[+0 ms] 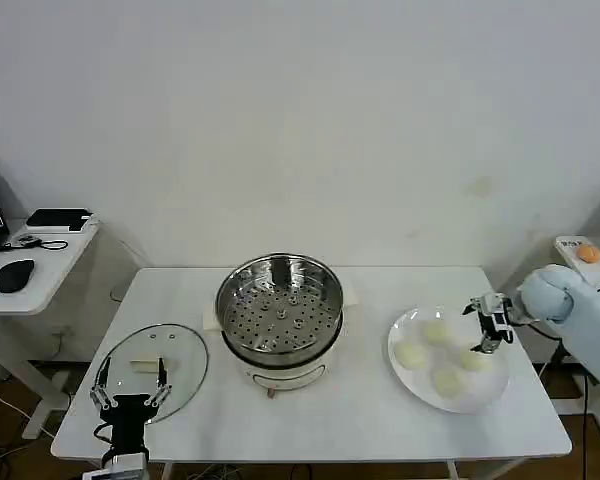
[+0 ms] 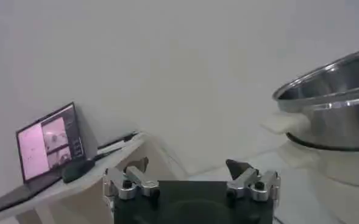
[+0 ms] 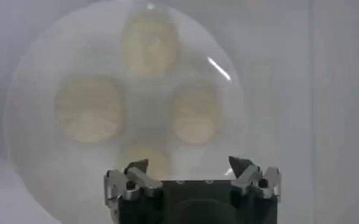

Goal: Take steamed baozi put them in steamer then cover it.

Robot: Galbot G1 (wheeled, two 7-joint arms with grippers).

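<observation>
Below our open right tool [image 3: 188, 168] sit four steamed baozi [image 3: 89, 109], ready to grasp; our open left tool [image 1: 130, 392] waits beside the steamer [image 1: 279, 312].

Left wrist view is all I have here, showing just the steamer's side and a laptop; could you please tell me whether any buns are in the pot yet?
Observer: No. The steamer shows a bare perforated floor.
Operator: Thank you. Where are the buns?
Observer: All four steamed baozi lie on the white plate, on the robot's right of the pot.
Operator: And the right arm?
Observer: The right gripper hangs over that plate with its jaws open.
Operator: And the lid?
Observer: The glass lid lies flat by the left gripper.
</observation>
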